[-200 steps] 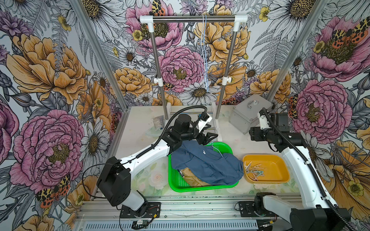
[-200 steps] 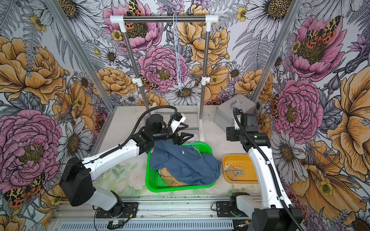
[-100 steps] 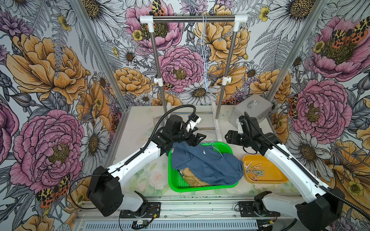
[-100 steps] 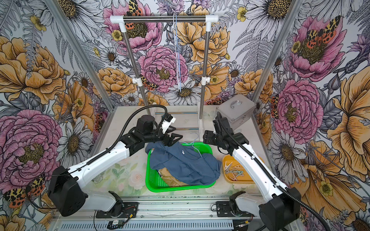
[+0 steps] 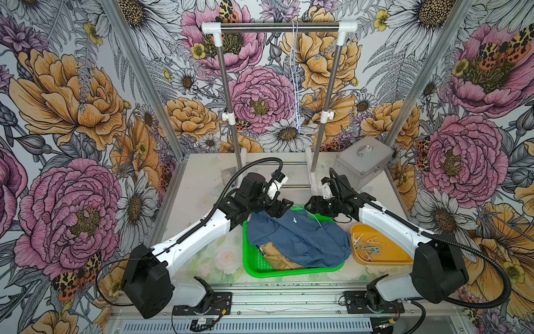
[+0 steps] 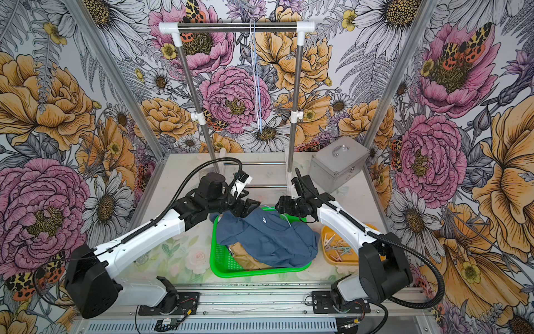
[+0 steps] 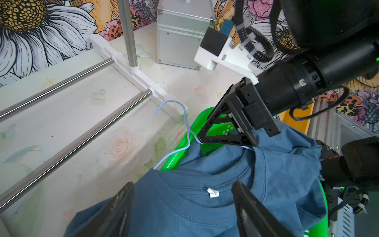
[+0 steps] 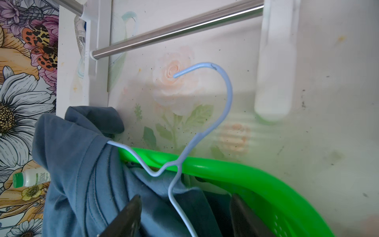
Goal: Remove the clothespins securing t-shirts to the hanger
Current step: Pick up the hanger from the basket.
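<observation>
Your right gripper (image 8: 184, 217) has swung in from 2 o'clock and now straddles the wire hanger (image 8: 225, 98), jaws apart; the left gripper (image 7: 184, 209) hovers released over the blue t-shirt (image 5: 297, 240) in the basket (image 5: 260, 267). Clothespins (image 5: 371, 245) lie in the tray (image 5: 400, 257) at its 3 o'clock: unpinning looks finished.

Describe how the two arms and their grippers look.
Both arms, left arm and right arm, have white link shells, black joint housings and black shoulder blocks. A ribbed black cable conduit runs along each. The left gripper and right gripper are black with triangular open-framed fingers; a white camera bracket tops each wrist.
</observation>
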`<state>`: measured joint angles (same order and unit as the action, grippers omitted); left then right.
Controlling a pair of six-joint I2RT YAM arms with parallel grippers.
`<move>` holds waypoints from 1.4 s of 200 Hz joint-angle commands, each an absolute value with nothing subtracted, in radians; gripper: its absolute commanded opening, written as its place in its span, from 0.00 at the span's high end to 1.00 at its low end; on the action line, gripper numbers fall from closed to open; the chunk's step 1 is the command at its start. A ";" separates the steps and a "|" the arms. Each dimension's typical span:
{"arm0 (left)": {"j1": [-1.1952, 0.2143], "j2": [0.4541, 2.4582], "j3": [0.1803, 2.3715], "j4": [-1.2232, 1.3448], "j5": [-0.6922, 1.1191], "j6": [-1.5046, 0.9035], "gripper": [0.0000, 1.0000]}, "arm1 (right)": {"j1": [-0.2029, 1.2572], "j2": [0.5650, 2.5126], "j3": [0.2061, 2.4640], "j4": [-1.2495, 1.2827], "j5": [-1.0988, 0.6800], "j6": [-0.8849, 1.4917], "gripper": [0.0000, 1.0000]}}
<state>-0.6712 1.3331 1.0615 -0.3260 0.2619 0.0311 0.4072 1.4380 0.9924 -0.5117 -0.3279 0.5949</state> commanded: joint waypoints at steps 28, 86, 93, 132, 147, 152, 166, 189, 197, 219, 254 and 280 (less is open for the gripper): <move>-0.678 1.307 1.058 -0.367 0.192 0.013 0.24 | 0.409 1.463 0.954 -0.399 -0.442 0.618 0.31; -0.671 1.298 1.063 -0.393 0.183 0.025 0.23 | 0.405 1.521 0.948 -0.307 -0.537 0.661 0.35; -0.670 1.295 1.060 -0.393 0.183 0.026 0.23 | 0.406 1.521 0.942 -0.285 -0.550 0.669 0.37; -0.656 1.275 1.046 -0.392 0.183 0.031 0.23 | 0.409 1.477 0.899 -0.163 -0.584 0.699 0.42; -0.648 1.266 1.041 -0.393 0.185 0.035 0.23 | 0.409 1.452 0.880 -0.119 -0.592 0.704 0.43; -0.646 1.264 1.039 -0.393 0.186 0.036 0.23 | 0.409 1.444 0.873 -0.105 -0.594 0.705 0.43; -0.638 1.257 1.035 -0.393 0.186 0.039 0.22 | 0.408 1.427 0.852 -0.052 -0.606 0.714 0.43; -0.629 1.247 1.028 -0.393 0.191 0.038 0.22 | 0.409 1.402 0.811 0.050 -0.618 0.747 0.43; -0.626 1.243 1.025 -0.393 0.191 0.040 0.22 | 0.409 1.401 0.807 0.067 -0.620 0.750 0.43; -0.620 1.234 1.015 -0.393 0.190 0.040 0.22 | 0.408 1.412 0.814 0.080 -0.624 0.749 0.44; -0.608 1.211 0.998 -0.396 0.189 0.042 0.22 | 0.408 1.435 0.829 0.125 -0.637 0.751 0.49; -0.580 1.192 0.989 -0.398 0.197 0.016 0.22 | 0.411 1.441 0.839 0.146 -0.663 0.760 0.67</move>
<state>-0.6102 1.2255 1.0027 -0.3943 0.1986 0.0265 0.4072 1.4277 0.8146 0.0757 -0.6220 0.7559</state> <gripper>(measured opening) 0.783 0.393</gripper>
